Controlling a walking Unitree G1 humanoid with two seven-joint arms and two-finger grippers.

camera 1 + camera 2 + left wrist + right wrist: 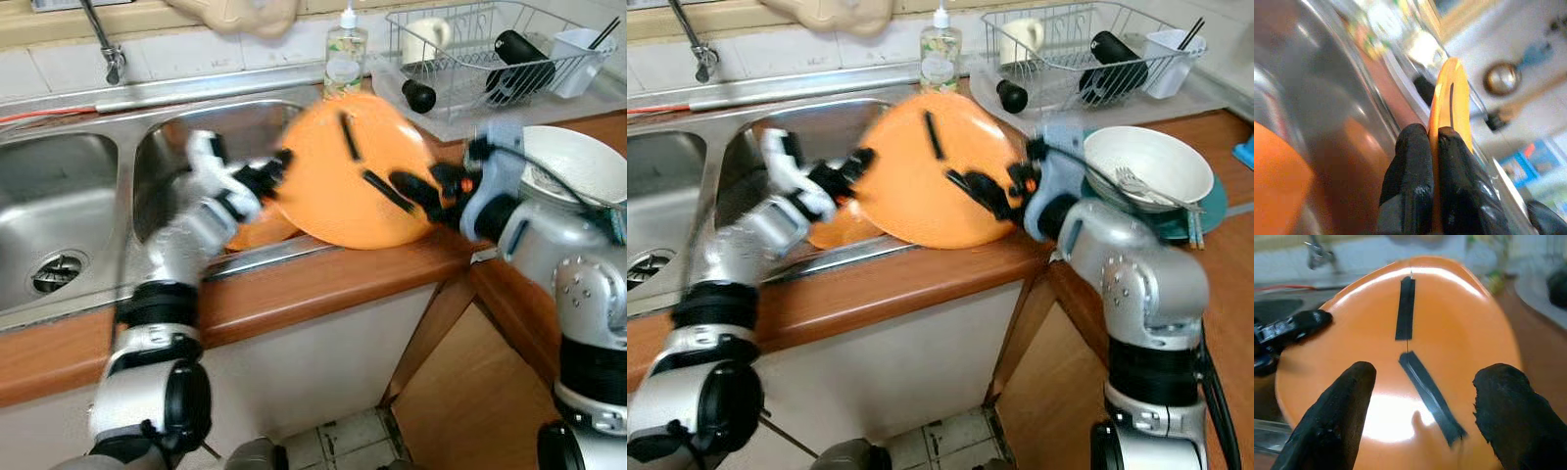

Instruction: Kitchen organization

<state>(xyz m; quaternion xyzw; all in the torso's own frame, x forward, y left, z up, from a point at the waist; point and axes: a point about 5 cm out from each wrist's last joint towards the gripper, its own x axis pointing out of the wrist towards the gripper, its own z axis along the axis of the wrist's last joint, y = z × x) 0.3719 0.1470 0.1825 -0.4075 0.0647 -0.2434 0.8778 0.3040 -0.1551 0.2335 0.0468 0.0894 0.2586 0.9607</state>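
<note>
my left gripper (277,168) pinches the rim of the orange plate (343,186), fingers (1410,181) pressed onto the edge from both sides, the plate seen edge-on between them in the left wrist view; the plate is held tilted up in the air near the front lip of the sink (176,147), over the wooden counter (323,279), its face toward me, two strips of black tape (1405,308) stuck across it; my right gripper (1425,416) sits at the plate's right side, fingers spread wide, one to each side of the lower tape strip, close to the face, whether touching i cannot tell; a second orange dish (260,230) lies low in the basin just behind the plate's lower left edge; soap bottle (345,59) stands behind the sink by the tiled wall, tap (103,44) further left, second basin with its drain (59,272) at far left; wire dish rack (490,49) on the right holds a white mug (426,37), a dark bottle (524,54) and a white tub (578,59); white bowl (1146,162) with a fork (1141,184) sits on a teal plate (1190,220) beside my right arm; both arms blurred
</note>
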